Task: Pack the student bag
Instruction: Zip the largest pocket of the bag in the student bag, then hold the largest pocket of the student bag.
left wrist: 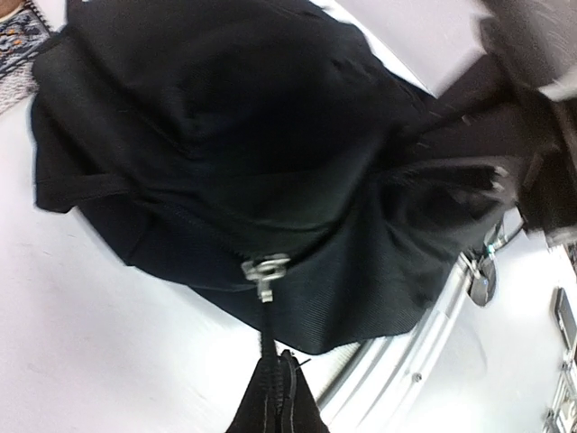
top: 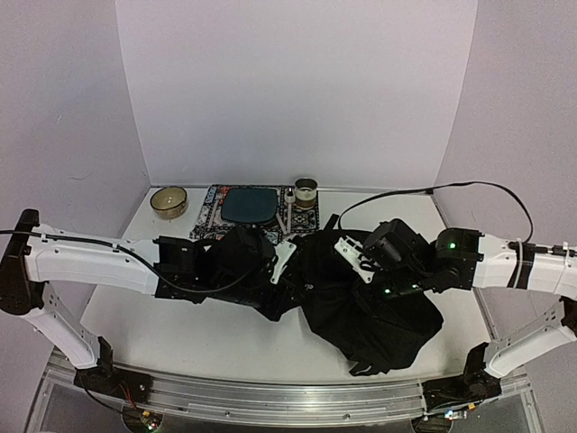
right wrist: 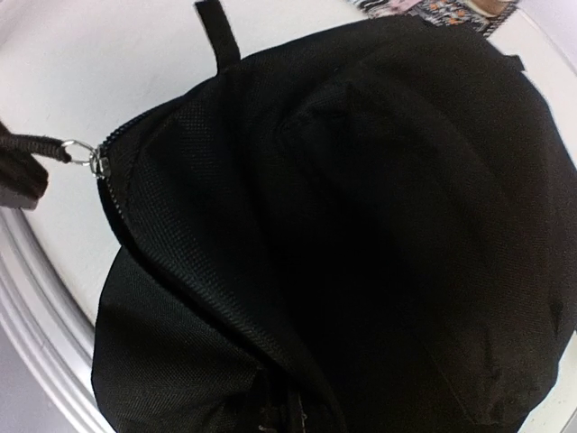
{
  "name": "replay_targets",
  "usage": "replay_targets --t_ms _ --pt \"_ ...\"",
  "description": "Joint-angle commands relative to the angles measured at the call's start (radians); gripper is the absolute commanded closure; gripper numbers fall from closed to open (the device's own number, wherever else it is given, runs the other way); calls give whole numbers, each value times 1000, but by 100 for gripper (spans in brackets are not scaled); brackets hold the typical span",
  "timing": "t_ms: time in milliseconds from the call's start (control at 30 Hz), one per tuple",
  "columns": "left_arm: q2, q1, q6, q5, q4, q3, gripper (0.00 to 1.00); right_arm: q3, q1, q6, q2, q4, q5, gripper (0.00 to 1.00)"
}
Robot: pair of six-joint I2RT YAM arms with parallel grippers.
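One bag [top: 379, 316] mid-table [top: 180, 325], slumped between two arms. The left gripper [top: 275, 262] pinches its zip pull [left wrist: 264, 269] strap; the right gripper [top: 359, 262] is closed, hold unclear. Back edge: one bowl [top: 169, 201], one mat [top: 209, 216], one cup [top: 306, 191].

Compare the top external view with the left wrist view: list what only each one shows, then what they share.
Only the top view: the left arm, a tan bowl, a teal pad and a small cup. Only the left wrist view: the silver zipper slider with a black pull attached. Both: the student bag, the patterned mat and the white table.
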Motion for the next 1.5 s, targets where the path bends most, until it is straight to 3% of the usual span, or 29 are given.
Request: replay_targets --t_ms 0,200,333,500,700,900,1200,1467 --pt "-17 -116 -18 -47 1 54 100 18 -37 -101 -42 -114 -105 86" --pt "83 -149 3 -84 21 148 100 -31 -36 -117 -161 -51 -391 43" --pt "116 -131 5 -117 22 195 100 -59 -36 -112 -235 -34 -440 32" --pt "126 -60 -15 -47 43 214 100 -83 -35 -122 -242 -10 -482 25" --pt "91 -53 14 31 89 242 100 -77 -14 -159 -211 36 -450 28" --pt "27 -43 10 72 115 225 100 -63 93 -180 -160 84 -266 31" --pt "-33 -44 -14 121 167 160 100 -89 133 -184 -127 154 -74 33" --pt "-59 -43 -28 98 168 125 100 -86 136 -185 -148 161 -112 34"
